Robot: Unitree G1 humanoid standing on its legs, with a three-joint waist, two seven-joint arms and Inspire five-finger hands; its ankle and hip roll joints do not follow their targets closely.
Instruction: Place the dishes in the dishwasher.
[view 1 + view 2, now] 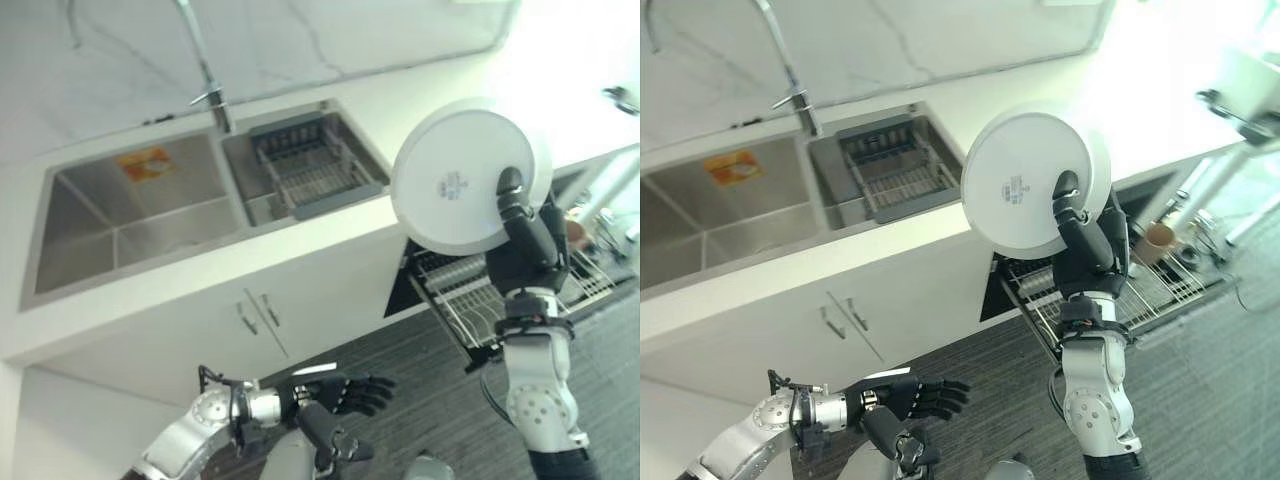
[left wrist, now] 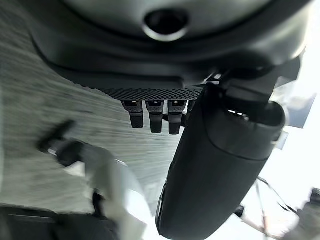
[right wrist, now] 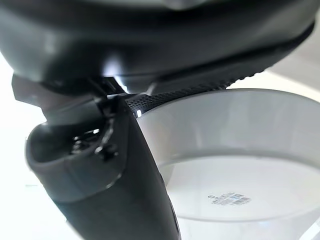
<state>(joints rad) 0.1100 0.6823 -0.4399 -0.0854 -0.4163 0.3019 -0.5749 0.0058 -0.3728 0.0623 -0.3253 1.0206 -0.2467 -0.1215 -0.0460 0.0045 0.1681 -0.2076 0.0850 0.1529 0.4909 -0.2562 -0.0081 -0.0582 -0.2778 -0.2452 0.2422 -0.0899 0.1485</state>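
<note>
Head views: round, smooth white plate [image 1: 455, 180], underside out, pinched at its rim by the right hand [image 1: 527, 240], above the wire dishwasher rack [image 1: 470, 295]. Left hand [image 1: 350, 392] below rack level, fingers relaxed, empty. Right wrist view: thumb across the plate's glossy rim.

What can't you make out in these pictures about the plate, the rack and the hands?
- Right hand: its fingers sit behind the white plate; thumb on the underside.
- Plate's top face: turned away from the eye views.
- Dishwasher rack: contents partly blocked by arm and plate, washed out by glare.
- Left hand: fingers extended, holding nothing.
</note>
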